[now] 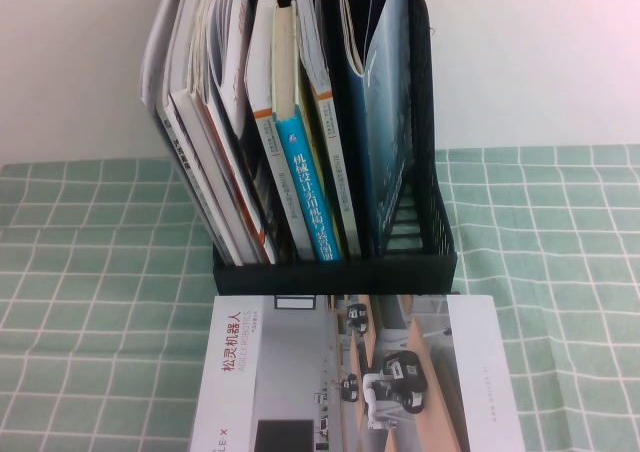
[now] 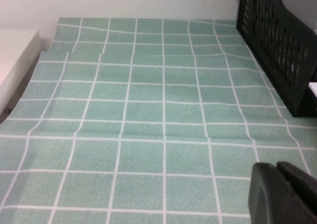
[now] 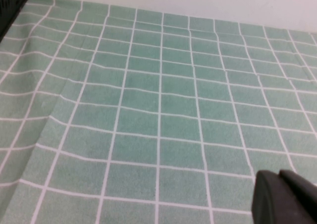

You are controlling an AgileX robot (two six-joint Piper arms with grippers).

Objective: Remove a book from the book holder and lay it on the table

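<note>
The black book holder [image 1: 335, 277] stands upright at the back middle of the table [image 1: 100, 272]. Several books stand in it. The dark blue book [image 1: 388, 102] leans in its rightmost compartment. Neither gripper shows in the high view. My left gripper [image 2: 274, 168] is shut and empty, well above the green cloth, with the holder's slotted wall [image 2: 277, 40] ahead of it to one side. My right gripper [image 3: 277, 177] is shut and empty over bare cloth, with a corner of the holder [image 3: 10, 1] at the frame's edge.
A white-grey book with robot photos [image 1: 360, 372] lies flat on the table right in front of the holder. A light-blue-spined book [image 1: 305, 187] stands in a middle compartment. A white wall rises behind. A white ledge [image 2: 15, 60] lies beyond the cloth's left edge.
</note>
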